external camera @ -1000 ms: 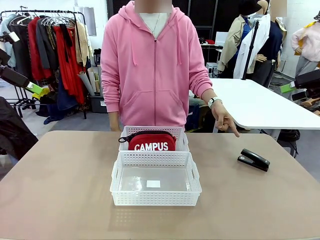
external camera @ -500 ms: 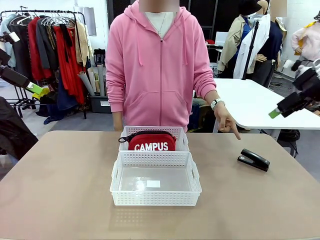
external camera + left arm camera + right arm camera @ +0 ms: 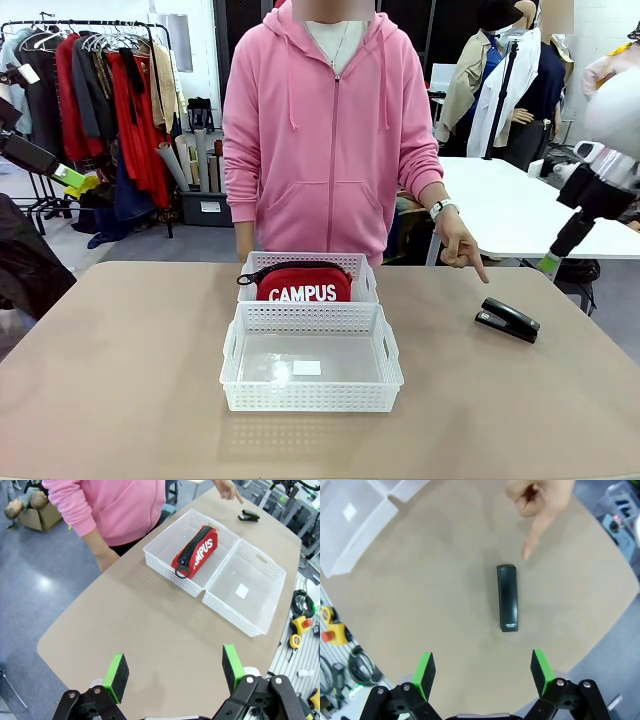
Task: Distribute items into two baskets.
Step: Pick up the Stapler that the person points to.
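Hovering our right gripper (image 3: 483, 669), jaws spread empty, over the mid-frame black stapler (image 3: 507, 597) that the person's hand (image 3: 540, 501) points at, we judge it bound for the lower basket (image 3: 310, 396), the red pouch (image 3: 303, 286) lying in the upper basket (image 3: 300, 258); left gripper (image 3: 175, 671) also released.

A person (image 3: 330, 150) in pink stands behind the tan table (image 3: 110, 380) (clothes rack (image 3: 110, 90) beyond).
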Robot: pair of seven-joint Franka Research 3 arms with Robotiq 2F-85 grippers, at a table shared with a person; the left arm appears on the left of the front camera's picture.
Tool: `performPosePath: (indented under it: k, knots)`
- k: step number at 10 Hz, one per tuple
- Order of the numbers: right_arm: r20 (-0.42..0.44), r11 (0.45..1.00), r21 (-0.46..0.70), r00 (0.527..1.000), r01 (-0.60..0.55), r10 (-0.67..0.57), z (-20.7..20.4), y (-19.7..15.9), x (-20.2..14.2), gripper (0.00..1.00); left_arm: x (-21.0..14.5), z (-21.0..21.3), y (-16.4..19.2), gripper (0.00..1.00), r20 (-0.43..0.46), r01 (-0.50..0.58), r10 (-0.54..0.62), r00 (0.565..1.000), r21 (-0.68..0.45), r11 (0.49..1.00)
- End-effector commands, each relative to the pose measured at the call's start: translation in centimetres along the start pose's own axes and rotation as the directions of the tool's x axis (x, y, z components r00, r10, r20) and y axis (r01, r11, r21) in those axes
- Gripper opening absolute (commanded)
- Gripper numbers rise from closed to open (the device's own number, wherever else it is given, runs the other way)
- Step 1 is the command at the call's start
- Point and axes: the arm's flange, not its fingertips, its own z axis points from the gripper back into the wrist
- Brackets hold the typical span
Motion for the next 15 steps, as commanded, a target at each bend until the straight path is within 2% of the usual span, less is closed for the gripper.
performPosePath:
  k: [1,3,6,15]
  knots:
    - [-0.024,0.993,-0.035,0.993,-0.115,0.114,-1.1,-0.8,0.4,1.0,0.0,0.0,-0.1,0.97,0.003,0.001,-0.001,1.0,0.003,1.0]
    - [-0.037,0.98,-0.099,0.985,-0.17,0.167,-1.9,-0.7,0.0,1.0,0.0,0.0,-0.1,0.97,0.003,0.001,-0.001,1.0,0.003,1.0]
    - [-0.026,0.966,-0.11,0.972,-0.234,0.233,-3.1,-0.3,-0.7,1.0,0.0,0.0,-0.1,0.97,0.003,0.001,-0.001,1.0,0.003,1.0]
    - [-0.021,0.971,-0.086,0.975,-0.224,0.223,-8.4,-1.0,-1.4,1.0,0.0,0.0,-0.1,0.97,0.003,0.001,-0.001,1.0,0.003,1.0]
